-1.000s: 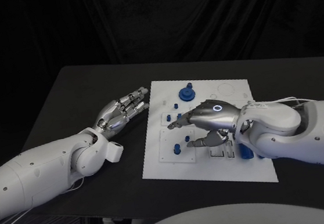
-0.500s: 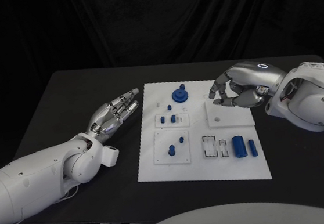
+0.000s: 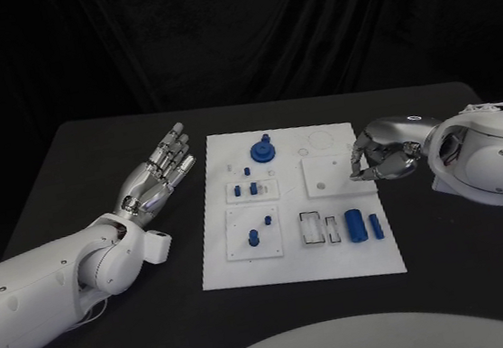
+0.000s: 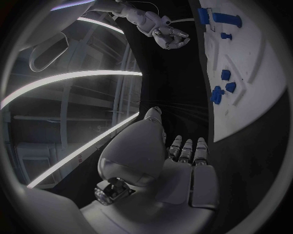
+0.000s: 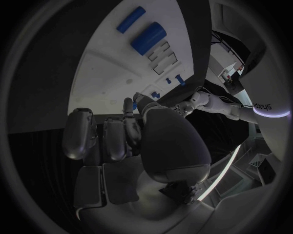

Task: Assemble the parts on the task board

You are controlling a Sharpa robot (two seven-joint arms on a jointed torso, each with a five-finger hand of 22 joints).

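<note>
The white task board (image 3: 294, 263) lies in the middle of the black table. On it stand a tall blue knob (image 3: 264, 150), several small blue pegs (image 3: 254, 189) and, near its right side, a thick blue cylinder (image 3: 355, 225) beside a thinner one (image 3: 376, 225). My left hand (image 3: 157, 177) is raised above the table left of the board, fingers straight and apart, holding nothing. My right hand (image 3: 387, 155) sits at the board's right edge, fingers curled into the palm; nothing shows between them. In the right wrist view the curled right hand (image 5: 140, 141) lies just off the board (image 5: 116, 63).
Bare black table surrounds the board on all sides. A raised white square panel (image 3: 328, 174) on the board lies right beside my right hand. The left wrist view shows the left hand (image 4: 165, 161) beside the board's edge (image 4: 244, 97).
My right hand has drawn back from over the board's middle to its right edge, fingers still curled. My left hand has straightened its fingers, staying left of the board. The camera has shifted.
</note>
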